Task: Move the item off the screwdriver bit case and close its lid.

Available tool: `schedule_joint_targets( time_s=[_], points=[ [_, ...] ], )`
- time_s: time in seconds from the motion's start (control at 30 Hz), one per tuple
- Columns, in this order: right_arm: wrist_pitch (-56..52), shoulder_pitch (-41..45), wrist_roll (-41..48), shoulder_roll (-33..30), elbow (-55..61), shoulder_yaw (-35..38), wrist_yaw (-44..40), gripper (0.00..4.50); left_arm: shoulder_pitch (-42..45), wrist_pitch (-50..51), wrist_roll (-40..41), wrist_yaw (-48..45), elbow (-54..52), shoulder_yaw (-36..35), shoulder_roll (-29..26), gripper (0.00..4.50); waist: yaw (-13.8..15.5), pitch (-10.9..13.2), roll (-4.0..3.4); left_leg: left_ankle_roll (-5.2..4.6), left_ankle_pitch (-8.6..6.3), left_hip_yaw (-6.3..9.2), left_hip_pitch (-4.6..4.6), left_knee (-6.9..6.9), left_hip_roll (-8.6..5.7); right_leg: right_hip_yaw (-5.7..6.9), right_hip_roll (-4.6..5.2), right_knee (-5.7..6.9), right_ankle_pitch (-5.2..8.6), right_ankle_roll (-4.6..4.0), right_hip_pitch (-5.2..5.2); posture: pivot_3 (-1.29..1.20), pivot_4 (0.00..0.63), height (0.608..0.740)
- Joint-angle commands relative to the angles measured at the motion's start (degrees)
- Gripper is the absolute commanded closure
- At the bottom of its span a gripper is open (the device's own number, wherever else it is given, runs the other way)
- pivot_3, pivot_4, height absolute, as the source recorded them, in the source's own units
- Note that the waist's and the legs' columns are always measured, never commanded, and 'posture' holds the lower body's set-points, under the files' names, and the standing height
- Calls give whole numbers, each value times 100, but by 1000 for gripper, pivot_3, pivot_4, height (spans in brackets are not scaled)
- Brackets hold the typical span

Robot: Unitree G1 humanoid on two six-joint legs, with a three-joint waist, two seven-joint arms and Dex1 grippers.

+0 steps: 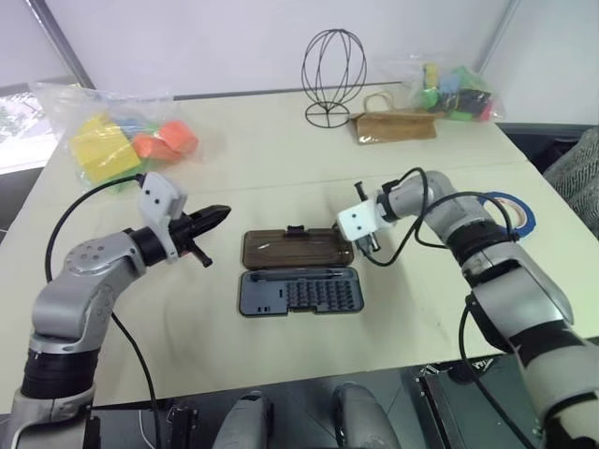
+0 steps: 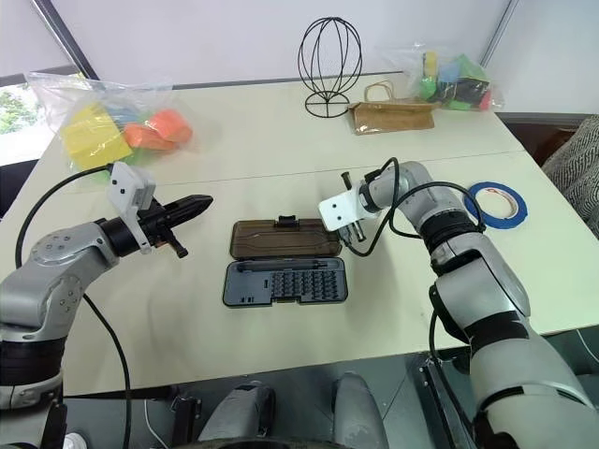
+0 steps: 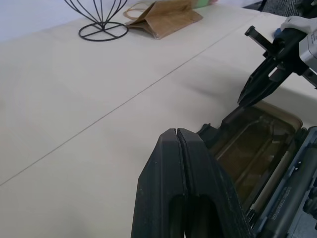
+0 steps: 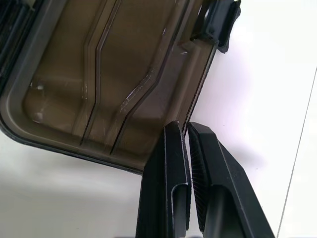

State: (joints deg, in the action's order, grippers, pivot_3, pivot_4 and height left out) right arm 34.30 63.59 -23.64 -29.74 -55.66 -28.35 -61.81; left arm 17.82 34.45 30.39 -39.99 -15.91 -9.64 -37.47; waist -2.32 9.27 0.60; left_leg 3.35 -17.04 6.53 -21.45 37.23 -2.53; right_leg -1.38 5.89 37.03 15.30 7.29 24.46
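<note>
The screwdriver bit case (image 2: 284,267) lies open on the surface (image 2: 281,159), its brown translucent lid (image 2: 284,238) flat behind the grey-blue bit tray (image 2: 285,282). The roll of blue tape (image 2: 496,203) rests well off to the right of the case. The right tool (image 4: 186,134), fingers together and empty, points down at the lid's right edge. The left tool (image 1: 221,215), also pressed together, hovers level left of the case.

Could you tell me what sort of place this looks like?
Probably a lab or office test table: staged props such as an open bit case, bagged foam blocks and a wire stand.
</note>
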Motion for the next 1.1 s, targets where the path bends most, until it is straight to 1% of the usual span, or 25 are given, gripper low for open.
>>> schedule_joint_targets(
  time_s=[0.03, 0.1, 0.2, 0.33, 0.37, 0.53, 0.67, 0.77, 0.83, 0.87, 0.93, 1.1],
  points=[
    [-199, -160, 81, -77, 111, 36, -325, 4414, 135, -127, -49, -34, -66, 32, -4, 4500, 0, 0, 0, 0, 0, 0, 0, 0, 0, 0, 0, 0, 0, 0, 0, 0, 150, 740],
    [-302, -193, 166, -69, 176, 109, -396, 4414, 149, -130, -51, -38, -52, 40, 2, 4500, 0, 0, 0, 0, 0, 1, 0, 0, 0, 1, 0, 0, 0, 0, 0, 0, 150, 740],
    [-706, -281, 314, -62, 390, 261, -512, 3511, 128, -116, -37, -43, -70, 36, 17, 4500, -11, 0, 0, 0, 0, 1, 0, -1, 0, 1, 0, 0, 0, 0, 0, 0, 150, 740],
    [-1383, -502, 746, -129, 1041, 532, -879, 1382, 73, -52, 24, -163, -95, 86, 5, 4500, -5, 0, 0, 0, 0, 1, -1, 0, 2, 2, 0, 0, 0, 0, 1, 0, 150, 740],
    [-1583, -564, 855, -153, 1236, 617, -946, 923, 61, -24, 54, -225, -114, 99, -10, 4500, -2, 0, 0, 0, 0, 2, -1, 0, 2, 2, 0, 0, 0, 0, 1, 0, 150, 740],
    [-2618, -820, 1309, -208, 2265, 1031, -989, 923, 58, 156, 323, -505, -210, 70, -57, 4500, -14, 1, -2, 0, 0, 0, -4, 0, 2, 2, 1, 0, 0, 0, 4, 0, 150, 740],
    [-4216, -1066, 1886, -97, 3459, 1592, -735, 923, 97, 444, 646, -1031, -421, 370, -204, 4500, -21, 1, -2, -1, 0, 1, -4, -3, 5, 1, -1, 3, 0, 0, 10, 0, 150, 740],
    [-5154, -1240, 2156, 35, 4217, 1873, -387, 923, 70, 548, 715, -1331, -485, 646, -265, 4500, -15, 1, -2, -1, -1, 4, -4, -5, 6, 1, -1, 3, 0, 0, 10, 0, 150, 740],
    [-5853, -1366, 2385, 141, 4730, 2032, -158, 923, -56, 450, 546, -1632, -345, 930, -385, 4500, -12, 1, -2, -1, -1, 3, -4, -4, 6, 1, -1, 4, 0, 0, 10, 0, 150, 740],
    [-6129, -1416, 2441, 197, 4932, 2083, -8, 923, -146, 251, 332, -1795, -205, 1116, -473, 4500, -13, 2, -3, -2, -1, 3, -4, -5, 6, 0, 0, 4, 0, 0, 10, 0, 150, 740],
    [-6516, -1467, 2494, 259, 5191, 2114, 243, 923, -248, -16, 85, -1992, -19, 1316, -571, 4500, -13, 2, -3, -2, -1, 3, -3, -5, 5, 0, -1, 3, 0, 0, 10, 0, 150, 740],
    [-7724, -1535, 2677, 477, 5831, 2136, 881, 923, -360, -642, -496, -2349, 522, 1832, -566, 4500, -8, 3, -4, -2, -1, 1, -5, -6, 5, 0, -1, 4, 0, -1, 12, 0, 150, 740]
  ],
)
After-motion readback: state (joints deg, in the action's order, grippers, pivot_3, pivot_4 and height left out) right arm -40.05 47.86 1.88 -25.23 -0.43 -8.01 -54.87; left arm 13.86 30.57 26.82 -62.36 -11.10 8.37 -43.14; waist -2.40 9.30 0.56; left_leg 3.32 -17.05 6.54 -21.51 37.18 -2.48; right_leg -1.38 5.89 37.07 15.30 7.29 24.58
